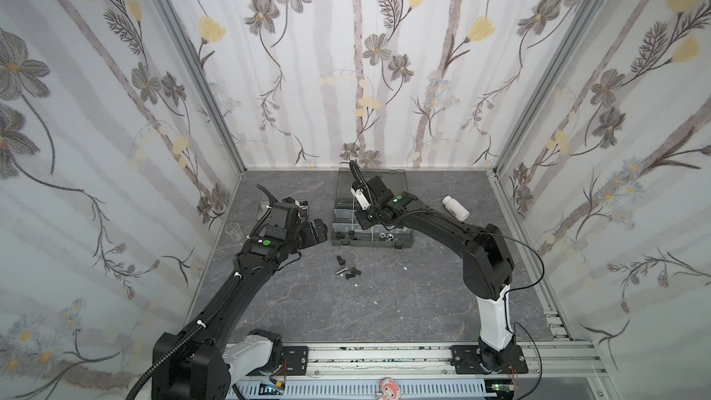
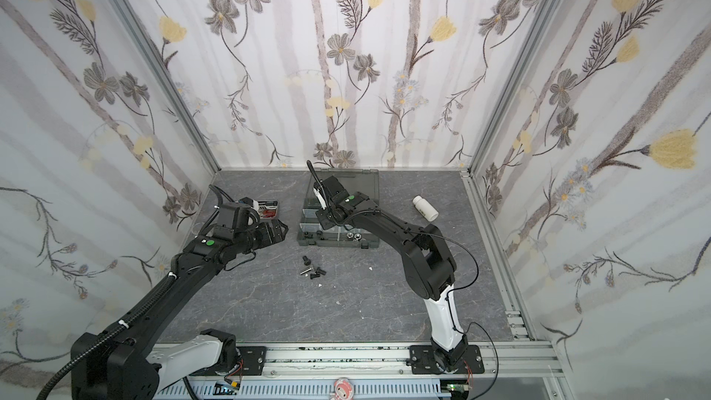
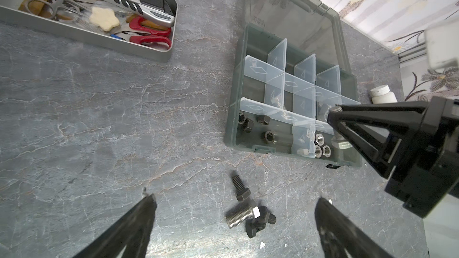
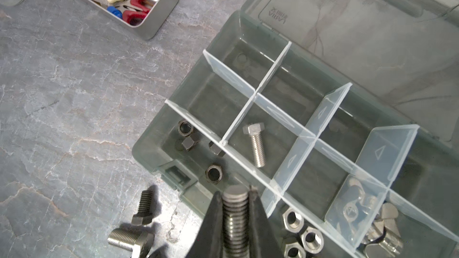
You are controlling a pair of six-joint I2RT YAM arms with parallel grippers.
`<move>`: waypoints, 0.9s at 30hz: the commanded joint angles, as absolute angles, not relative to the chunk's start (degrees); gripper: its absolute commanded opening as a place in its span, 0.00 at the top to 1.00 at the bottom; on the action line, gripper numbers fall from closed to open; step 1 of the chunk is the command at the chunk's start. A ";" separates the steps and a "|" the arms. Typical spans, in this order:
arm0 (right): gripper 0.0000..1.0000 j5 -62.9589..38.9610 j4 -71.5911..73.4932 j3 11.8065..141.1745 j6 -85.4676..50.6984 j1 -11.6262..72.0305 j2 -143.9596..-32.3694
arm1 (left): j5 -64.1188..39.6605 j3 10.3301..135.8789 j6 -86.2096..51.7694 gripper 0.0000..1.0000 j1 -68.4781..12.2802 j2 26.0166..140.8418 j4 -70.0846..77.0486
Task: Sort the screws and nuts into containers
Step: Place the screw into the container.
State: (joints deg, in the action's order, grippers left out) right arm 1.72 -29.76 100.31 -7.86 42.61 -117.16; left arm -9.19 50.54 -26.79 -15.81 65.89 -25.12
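The dark grey organizer box (image 1: 400, 242) (image 3: 232, 110) (image 4: 149, 155) stands open at the back middle, its containers split by pale dividers. My right gripper (image 4: 235, 192) (image 3: 334, 116) is shut on a thick silver screw (image 4: 235, 214), held over the box's front row. Black nuts (image 4: 213, 173), silver nuts (image 4: 301, 232), wing nuts (image 4: 372, 217) and a thin silver screw (image 4: 255, 145) lie in separate compartments. Loose screws (image 1: 348, 269) (image 2: 313, 268), black ones (image 3: 239, 189) and a silver one (image 3: 242, 215), lie on the table before the box. My left gripper (image 3: 236, 197) (image 1: 315, 232) hangs open above them.
A shallow steel tray (image 3: 159, 54) (image 1: 261, 207) holding scissors and a utility knife sits at the back left. A white bottle (image 1: 455, 207) (image 3: 382, 94) lies right of the box. A small clear cup (image 1: 234, 230) stands by the left wall. White crumbs dot the table.
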 commanded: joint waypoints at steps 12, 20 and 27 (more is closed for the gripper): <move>0.92 -0.44 -30.27 108.70 -5.48 40.62 -123.58 | -7.75 50.70 -25.15 0.00 -15.82 69.15 -21.71; 0.92 -0.23 -31.60 111.62 -4.61 40.00 -127.32 | -7.56 50.19 -24.70 0.00 -15.60 70.31 -21.05; 0.92 0.97 -31.93 112.12 -3.80 39.23 -129.30 | -8.14 49.92 -24.16 0.00 -14.78 71.18 -20.83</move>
State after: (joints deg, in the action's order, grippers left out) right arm 0.38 -32.23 111.44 -5.28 39.31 -128.68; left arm -8.14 50.09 -24.69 -15.14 70.89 -22.22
